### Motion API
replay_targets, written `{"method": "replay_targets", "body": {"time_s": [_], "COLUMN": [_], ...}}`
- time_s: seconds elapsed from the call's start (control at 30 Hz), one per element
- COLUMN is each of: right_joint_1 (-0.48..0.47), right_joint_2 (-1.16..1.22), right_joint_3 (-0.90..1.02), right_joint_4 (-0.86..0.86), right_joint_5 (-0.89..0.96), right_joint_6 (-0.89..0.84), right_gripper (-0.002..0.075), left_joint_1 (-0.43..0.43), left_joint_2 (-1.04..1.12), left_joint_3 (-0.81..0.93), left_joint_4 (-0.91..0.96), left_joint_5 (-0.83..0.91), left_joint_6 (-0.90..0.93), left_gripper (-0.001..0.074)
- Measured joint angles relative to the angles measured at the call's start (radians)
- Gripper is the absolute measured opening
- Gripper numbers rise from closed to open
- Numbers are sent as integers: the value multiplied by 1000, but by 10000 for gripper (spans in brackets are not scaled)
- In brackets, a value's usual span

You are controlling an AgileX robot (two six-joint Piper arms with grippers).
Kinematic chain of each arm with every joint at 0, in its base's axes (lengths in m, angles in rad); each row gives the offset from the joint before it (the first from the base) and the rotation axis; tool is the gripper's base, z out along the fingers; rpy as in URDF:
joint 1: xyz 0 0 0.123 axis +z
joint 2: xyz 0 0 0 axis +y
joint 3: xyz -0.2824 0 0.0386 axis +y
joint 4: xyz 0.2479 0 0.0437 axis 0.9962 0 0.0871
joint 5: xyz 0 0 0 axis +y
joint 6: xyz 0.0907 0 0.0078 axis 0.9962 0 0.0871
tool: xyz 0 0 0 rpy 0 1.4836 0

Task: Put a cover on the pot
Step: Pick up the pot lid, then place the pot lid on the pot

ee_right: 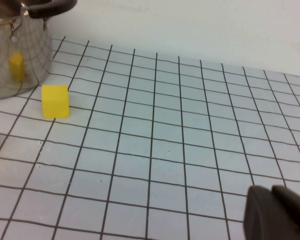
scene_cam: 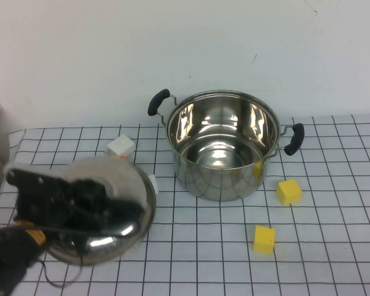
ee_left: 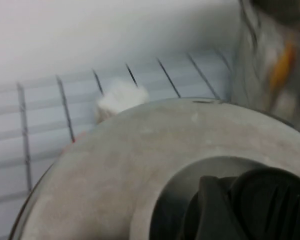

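The pot (scene_cam: 222, 145) is a large shiny steel stockpot with two black side handles, standing open and uncovered at the table's middle back. It also shows in the left wrist view (ee_left: 270, 60) and the right wrist view (ee_right: 15, 55). The domed steel lid (scene_cam: 120, 185) is at the front left, to the left of the pot, under my left gripper (scene_cam: 89, 203). In the left wrist view the lid (ee_left: 130, 150) fills the lower part of the frame, and a dark finger (ee_left: 215, 210) presses against its black knob (ee_left: 272, 205). My right gripper (ee_right: 271, 195) is shut and empty, low over bare table to the right of the pot.
A white block (scene_cam: 121, 147) lies behind the lid, and another white piece (scene_cam: 153, 183) sits between lid and pot. Two yellow blocks (scene_cam: 289, 191) (scene_cam: 264, 238) lie right of and in front of the pot. The white wall stands behind the gridded cloth.
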Motion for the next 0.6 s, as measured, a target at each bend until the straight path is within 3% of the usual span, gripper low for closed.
{"method": "replay_targets", "body": {"time_s": [0.13,0.3,0.6], "right_joint_1": [0,0,0], "right_joint_2": [0,0,0], "right_joint_3": [0,0,0], "right_joint_4": [0,0,0], "right_joint_5": [0,0,0], "right_joint_6": [0,0,0], "right_gripper": [9,9,9], "left_joint_1": [-4,-70,-261], "left_joint_2": [-187,-316,-146], "left_joint_3": [-62,-272,-672], "left_joint_4": [46,289,747], "left_joint_5": [224,554,644], "left_joint_6": [-112,-364,-801], "left_gripper": [332,332,332]}}
